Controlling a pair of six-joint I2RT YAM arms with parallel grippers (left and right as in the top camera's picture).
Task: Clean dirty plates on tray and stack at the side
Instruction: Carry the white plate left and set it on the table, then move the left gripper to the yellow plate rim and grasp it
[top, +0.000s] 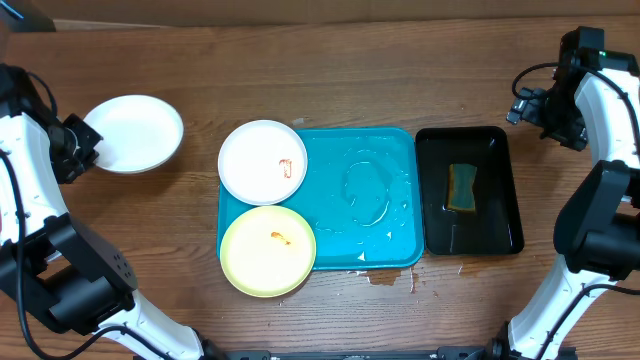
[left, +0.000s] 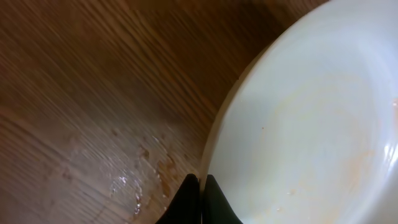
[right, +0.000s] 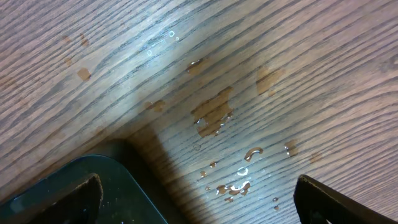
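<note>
Overhead: left jaws are sitting closed on the left rim of the white plate, which is held up above bare table, well apart from the tray. Smeared white plate and yellow-green plate are crowding the tray's left end, and the yellow-green one is overhanging its front rim. Black tray with sponge is sitting just right of it.
Left wrist: jaws are pinching that rim, with wet table alongside.
Right wrist: jaws are standing wide over droplets, with the black tray's corner close by.

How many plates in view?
3: plain white round plate held above bare wood, far left; smeared white plate, turquoise plastic tray's upper-left; yellow-green plate, its lower-left. None looks hidden.
</note>
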